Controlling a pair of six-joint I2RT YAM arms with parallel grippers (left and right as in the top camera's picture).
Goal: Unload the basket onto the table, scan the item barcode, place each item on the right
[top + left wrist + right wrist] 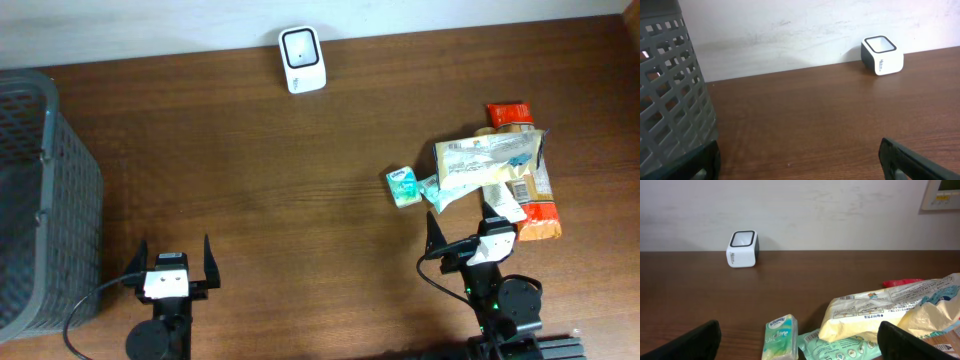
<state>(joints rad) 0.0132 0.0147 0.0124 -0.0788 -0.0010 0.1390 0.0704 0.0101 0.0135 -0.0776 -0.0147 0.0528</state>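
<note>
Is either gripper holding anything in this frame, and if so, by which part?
Nothing is held. The left gripper and right gripper both have open jaws, gripping nothing; the pile of packets lies free.

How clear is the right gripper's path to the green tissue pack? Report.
Likely yes: the open right gripper faces the green tissue pack, bare table between, nothing stacked on it.

grey mesh basket on brown wooden table, far left; white wall behind.
</note>
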